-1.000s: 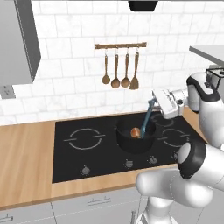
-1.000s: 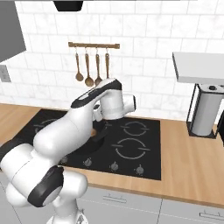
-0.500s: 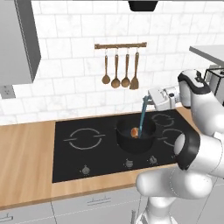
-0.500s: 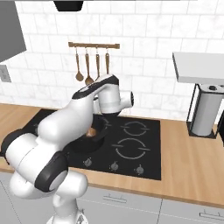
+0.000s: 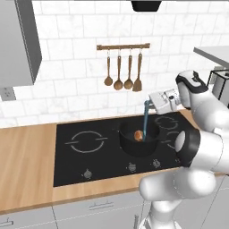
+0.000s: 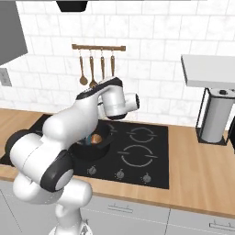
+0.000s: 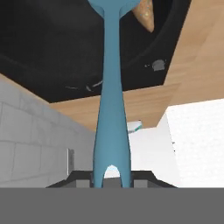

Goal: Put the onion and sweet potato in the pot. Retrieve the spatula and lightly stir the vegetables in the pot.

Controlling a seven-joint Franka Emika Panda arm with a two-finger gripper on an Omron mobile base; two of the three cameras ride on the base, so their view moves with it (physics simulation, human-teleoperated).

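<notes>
The dark pot [image 5: 134,148] [image 6: 85,150] stands on the middle of the cooktop as the left base view shows it. Over its right rim my gripper [image 5: 149,103] [image 7: 112,180] is shut on the handle end of the teal spatula [image 5: 145,118] [image 7: 111,109]. The spatula hangs almost upright with its head down inside the pot. An orange-brown vegetable [image 5: 139,135] [image 6: 95,138] [image 7: 145,13] lies on the pot floor right beside the spatula head. I cannot tell the onion from the sweet potato. In the right base view my arm hides most of the spatula.
The black cooktop [image 5: 89,147] is set in a wooden counter [image 5: 27,170]. Brown wooden spoons and a turner [image 5: 123,71] hang on a wall rail behind it. A paper towel roll [image 6: 215,117] stands under a shelf [image 6: 206,71] to the right.
The hand has swung a little over the pot, and the spatula has gone from leaning to nearly upright, its head staying inside the pot. The grip has not changed.
</notes>
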